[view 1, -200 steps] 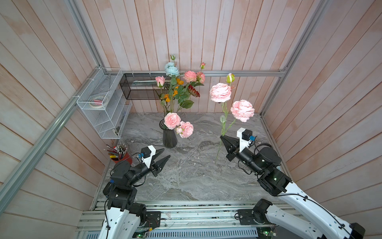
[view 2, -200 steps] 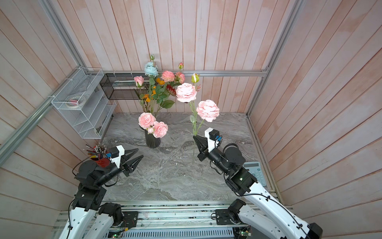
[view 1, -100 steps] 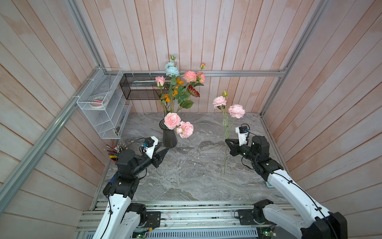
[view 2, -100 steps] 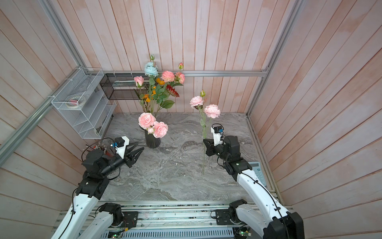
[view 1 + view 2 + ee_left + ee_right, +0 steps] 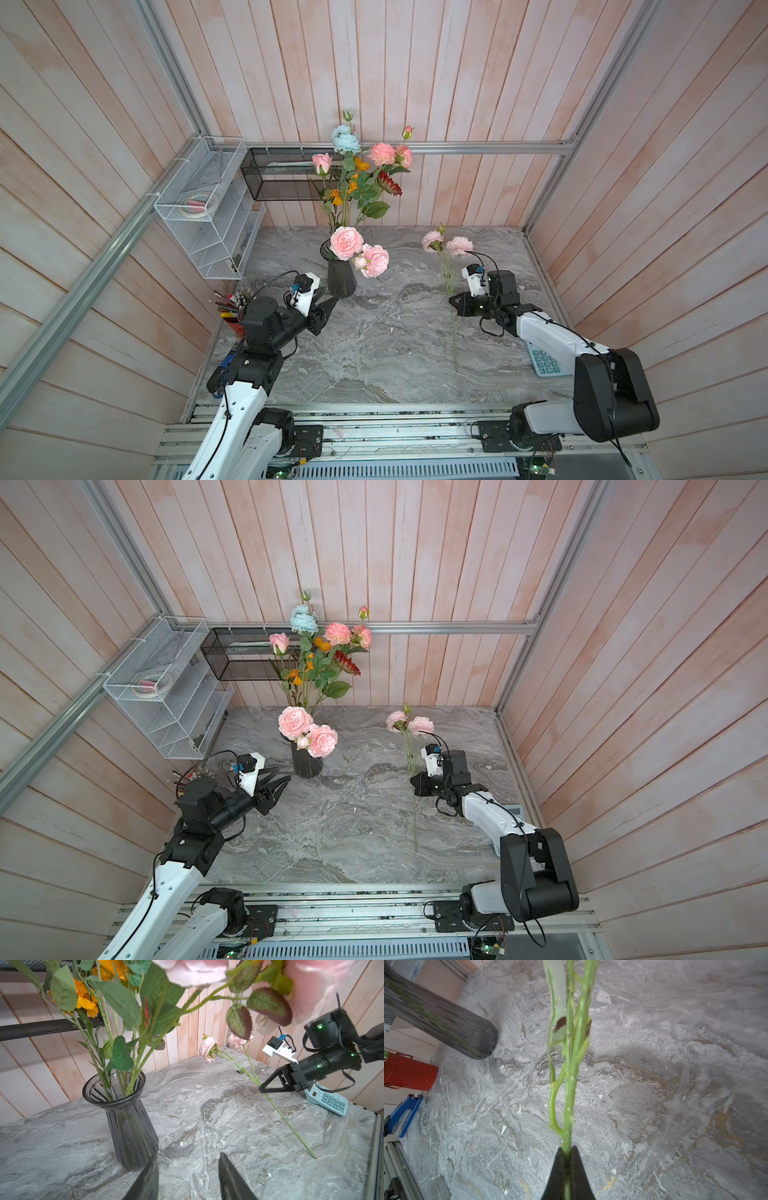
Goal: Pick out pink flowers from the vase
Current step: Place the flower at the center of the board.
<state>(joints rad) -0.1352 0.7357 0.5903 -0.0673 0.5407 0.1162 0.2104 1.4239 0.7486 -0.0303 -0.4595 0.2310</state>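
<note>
Right wrist view: vase (image 5: 446,1022) blurred, rim cut off; pink stem (image 5: 572,1084) leaves frame, heads unseen. Left wrist view: nearest pink blooms (image 5: 311,985) blurred, cropped. Calculator (image 5: 546,365) and pencil cup (image 5: 233,328) half hidden behind arms.

The left arm (image 5: 266,324) comes up from the front left corner of the tabletop (image 5: 395,345) and leans in toward the middle. The left end effector (image 5: 329,296) is held high over the tabletop near the left edge, and its two dark fingers (image 5: 228,1180) stand apart with a gap between them. The right arm (image 5: 552,336) comes up from the front right corner, bends at a big black elbow (image 5: 611,399), and lies low along the right edge. The right end effector (image 5: 454,300) points sideways toward the middle, its fingers squeezed together on the stalk of a pink flower (image 5: 459,246)
</note>
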